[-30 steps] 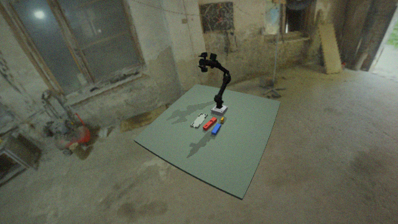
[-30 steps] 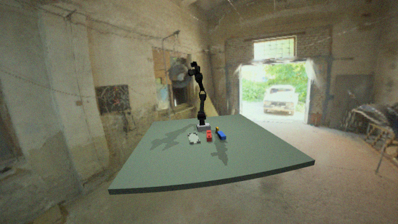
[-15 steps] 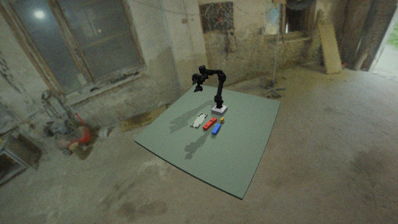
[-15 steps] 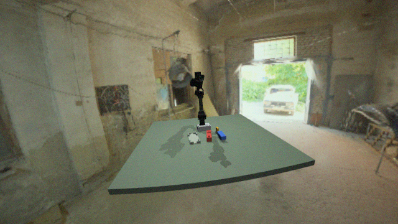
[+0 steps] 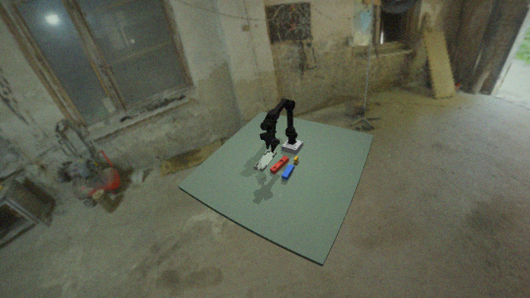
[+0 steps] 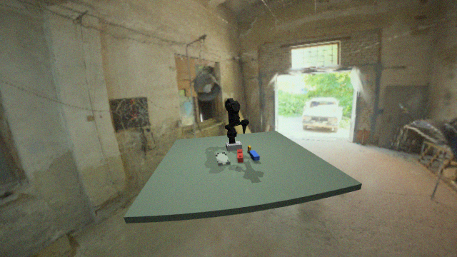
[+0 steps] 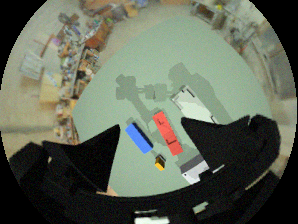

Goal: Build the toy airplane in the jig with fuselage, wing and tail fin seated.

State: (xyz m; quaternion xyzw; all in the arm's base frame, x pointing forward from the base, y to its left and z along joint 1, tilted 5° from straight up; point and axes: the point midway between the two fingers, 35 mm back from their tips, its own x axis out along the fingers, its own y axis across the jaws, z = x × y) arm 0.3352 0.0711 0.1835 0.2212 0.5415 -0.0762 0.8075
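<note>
The red fuselage (image 5: 279, 165) (image 6: 240, 156) (image 7: 168, 134) lies on the table beside the white jig (image 5: 265, 160) (image 6: 222, 158) (image 7: 194, 106), apart from it. The cradle of the jig holds no part. The blue wing (image 5: 288, 171) (image 6: 254, 155) (image 7: 139, 138) lies on the other side of the fuselage. The small yellow tail fin (image 5: 296, 160) (image 6: 249, 148) (image 7: 160, 163) is near the wing's end closer to the arm base. My gripper (image 5: 271, 150) (image 6: 244, 133) (image 7: 151, 124) is open and empty, well above the table, pointing down. In the wrist view, the wing and fuselage show between its fingers.
The arm's light grey base (image 5: 292, 146) (image 6: 233, 145) (image 7: 194, 170) stands behind the parts, close to the tail fin and fuselage. The green table top (image 5: 232, 186) (image 6: 186, 193) (image 7: 170, 40) carries the parts, the jig and the arm's shadows.
</note>
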